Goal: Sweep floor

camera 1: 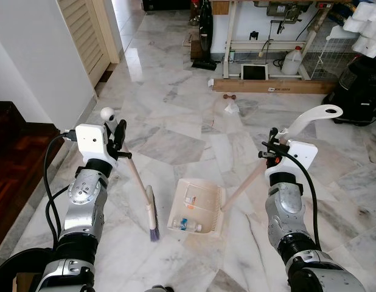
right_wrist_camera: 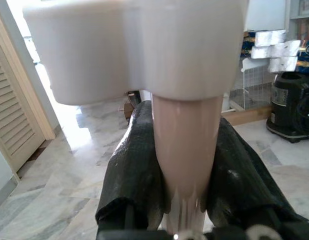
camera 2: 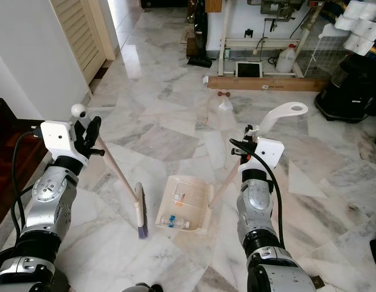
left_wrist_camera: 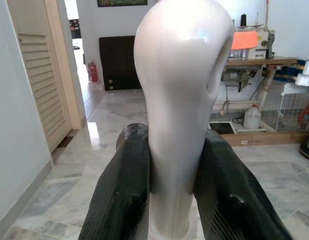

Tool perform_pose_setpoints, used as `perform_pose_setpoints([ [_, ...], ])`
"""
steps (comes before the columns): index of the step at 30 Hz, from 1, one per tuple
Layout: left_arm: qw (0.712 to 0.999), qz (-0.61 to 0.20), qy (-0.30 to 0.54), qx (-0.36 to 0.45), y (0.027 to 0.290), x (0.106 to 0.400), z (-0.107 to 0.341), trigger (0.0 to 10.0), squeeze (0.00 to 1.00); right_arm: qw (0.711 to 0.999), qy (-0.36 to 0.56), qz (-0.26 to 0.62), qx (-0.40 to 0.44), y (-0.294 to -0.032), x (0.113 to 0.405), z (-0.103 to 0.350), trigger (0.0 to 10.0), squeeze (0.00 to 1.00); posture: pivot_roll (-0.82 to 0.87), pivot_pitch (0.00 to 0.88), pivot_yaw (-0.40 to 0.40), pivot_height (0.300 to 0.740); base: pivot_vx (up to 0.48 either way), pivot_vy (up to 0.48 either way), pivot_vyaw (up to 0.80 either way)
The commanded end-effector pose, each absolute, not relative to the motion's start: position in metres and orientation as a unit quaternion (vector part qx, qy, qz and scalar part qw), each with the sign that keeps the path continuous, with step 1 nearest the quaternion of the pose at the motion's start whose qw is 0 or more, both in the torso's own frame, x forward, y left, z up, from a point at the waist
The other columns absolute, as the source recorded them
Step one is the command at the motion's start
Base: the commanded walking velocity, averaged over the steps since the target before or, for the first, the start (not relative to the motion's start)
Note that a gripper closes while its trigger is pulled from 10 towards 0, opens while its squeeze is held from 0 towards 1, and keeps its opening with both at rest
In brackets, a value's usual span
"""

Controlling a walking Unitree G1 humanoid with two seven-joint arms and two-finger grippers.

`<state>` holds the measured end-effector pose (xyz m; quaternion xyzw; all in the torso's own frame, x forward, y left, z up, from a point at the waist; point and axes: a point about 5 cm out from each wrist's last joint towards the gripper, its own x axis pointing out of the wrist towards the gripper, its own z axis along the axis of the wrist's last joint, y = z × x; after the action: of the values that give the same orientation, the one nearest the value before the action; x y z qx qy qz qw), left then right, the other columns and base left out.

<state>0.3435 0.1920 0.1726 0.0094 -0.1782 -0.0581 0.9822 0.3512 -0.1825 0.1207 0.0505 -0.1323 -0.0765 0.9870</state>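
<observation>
No writing on any label can be read: the clear plastic bottle (camera 1: 187,225) and the flat clear wrapper (camera 1: 191,198) in the cream plastic dustpan (camera 1: 209,224) carry labels too small to make out.

The left gripper (left_wrist_camera: 174,187) is clamped on the pale handle of the small broom (camera 1: 151,214), just below its white rounded knob; the stick slants down to purple bristles resting on the grey-veined marble floor (camera 1: 176,131). The dustpan lies just beside those bristles, on their right, apart from them. The right gripper (right_wrist_camera: 184,172) is closed around the dustpan's tan pole, under its white curved grip.

Beyond the dustpan, well apart, a crumpled white scrap (camera 1: 231,107) lies on the floor.

The left wrist view shows a louvred door and a sewing-machine table.
</observation>
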Motion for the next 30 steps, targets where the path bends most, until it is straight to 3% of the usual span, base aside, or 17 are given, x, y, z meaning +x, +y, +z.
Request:
perform_pose_setpoints([
  [1, 0.975, -0.053, -0.214, 0.012, 0.1936, 0.3449, 0.1879, 10.0, 0.0, 0.981, -0.171, -0.076, 0.054, -0.1809, 0.3551, 0.1385, 10.0, 0.0, 0.06, 0.047, 0.058, 0.74, 0.0, 0.0, 0.0],
  [9, 0.977, -0.044, -0.206, 0.016, 0.1976, 0.3388, 0.1811, 10.0, 0.0, 0.982, -0.166, -0.08, 0.044, -0.1854, 0.3536, 0.1361, 10.0, 0.0, 0.07, 0.055, 0.055, 0.74, 0.0, 0.0, 0.0],
  [30, 0.977, -0.058, -0.205, 0.028, 0.1889, 0.3405, 0.1811, 10.0, 0.0, 0.983, -0.16, -0.08, 0.037, -0.1852, 0.3517, 0.132, 10.0, 0.0, 0.06, 0.052, 0.058, 0.74, 0.0, 0.0, 0.63],
])
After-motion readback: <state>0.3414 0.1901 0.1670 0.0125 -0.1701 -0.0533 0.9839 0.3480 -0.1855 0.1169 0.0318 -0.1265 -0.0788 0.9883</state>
